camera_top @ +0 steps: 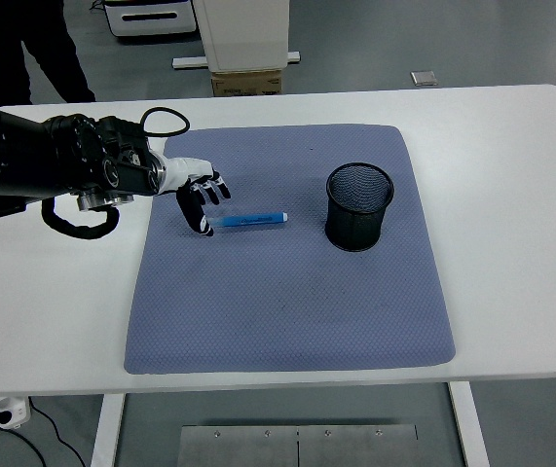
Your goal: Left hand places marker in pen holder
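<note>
A blue marker (249,220) lies flat on the blue-grey mat (287,292), left of centre, its length running left to right. A black mesh pen holder (359,205) stands upright on the mat to the marker's right, with nothing showing inside it. My left hand (200,195) reaches in from the left edge. Its fingers are half curled and hold nothing. One fingertip (205,230) points down at the mat just left of the marker's left end. The right arm is not in view.
The mat lies on a white table (511,175). A person's dark legs (34,49) stand beyond the table's far left corner. A white cabinet base with a cardboard box (246,82) stands behind the far edge.
</note>
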